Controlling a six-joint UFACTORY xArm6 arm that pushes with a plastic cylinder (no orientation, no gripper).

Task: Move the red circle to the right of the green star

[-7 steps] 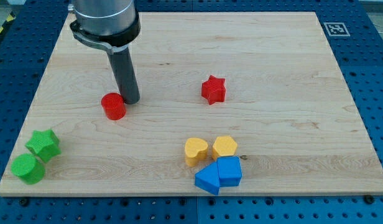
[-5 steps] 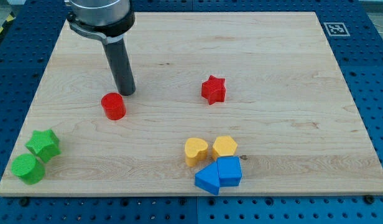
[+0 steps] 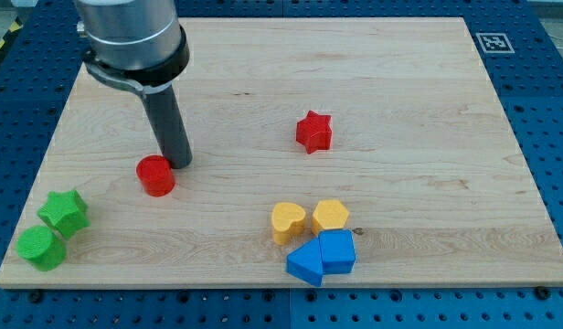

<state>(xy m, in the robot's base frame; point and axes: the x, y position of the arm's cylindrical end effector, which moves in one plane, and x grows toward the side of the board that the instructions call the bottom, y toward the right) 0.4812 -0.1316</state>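
Observation:
The red circle (image 3: 156, 175) lies on the wooden board at the view's left of centre. My tip (image 3: 178, 163) stands right at the circle's upper right edge, touching or nearly touching it. The green star (image 3: 64, 212) sits near the board's bottom left corner, well down and to the left of the red circle.
A green circle (image 3: 40, 247) touches the green star on its lower left. A red star (image 3: 313, 132) lies at the centre. A yellow heart (image 3: 287, 221), a yellow hexagon (image 3: 330, 216) and two blue blocks (image 3: 323, 255) cluster at the bottom centre. The board's edge (image 3: 16, 228) runs close by the green blocks.
The red circle has slid down and to the left, towards the green star. My tip first drew back up and left, then came down behind the circle.

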